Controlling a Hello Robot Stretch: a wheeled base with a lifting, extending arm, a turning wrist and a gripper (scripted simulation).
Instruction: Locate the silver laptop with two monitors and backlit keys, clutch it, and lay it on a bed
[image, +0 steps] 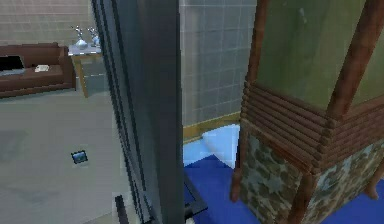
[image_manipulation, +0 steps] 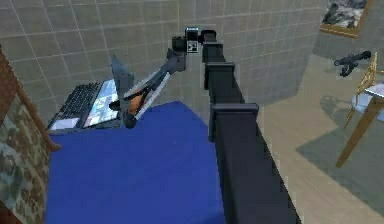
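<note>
- A grey laptop (image_manipulation: 88, 103) is seen in the arm side view. It is thin and flat, its lid is lifted up, and rows of keys can be made out on the flat part.
- The laptop is found at the far edge of the blue bed (image_manipulation: 130, 170), close to the tiled wall (image_manipulation: 90, 40).
- The top of the bed is smooth and plain, like one flat, deep blue sheet.
- The wall is made of pale square tiles, with thin lines drawn between them.
- At the arm side view's left edge, a patchy brown and white panel (image_manipulation: 20, 150) is set under a red-brown wooden beam (image_manipulation: 10, 90).
- The arm (image_manipulation: 235, 130) is shaped like a dark square bar built in blocky steps. It is stretched from the bottom edge out over the bed toward the wall.
- Two small white squares (image_manipulation: 190, 40) are carried at its far end. From there the thin fingers (image_manipulation: 150, 85) are pointed down and toward the view's left, with their tips right at the laptop's lid.
- It cannot be told whether the laptop is held by the fingers or only lies on the bed beside them.
- In the forward view, a wooden frame (image: 290, 110) of red-brown beams and slats is stood next to the blue bed.
- A tall grey door frame (image: 150, 100) and a soft-looking brown sofa (image: 35, 70) are seen farther to that view's left.
- A framed picture (image_manipulation: 345, 15) is hung on the wall at the arm side view's right.
</note>
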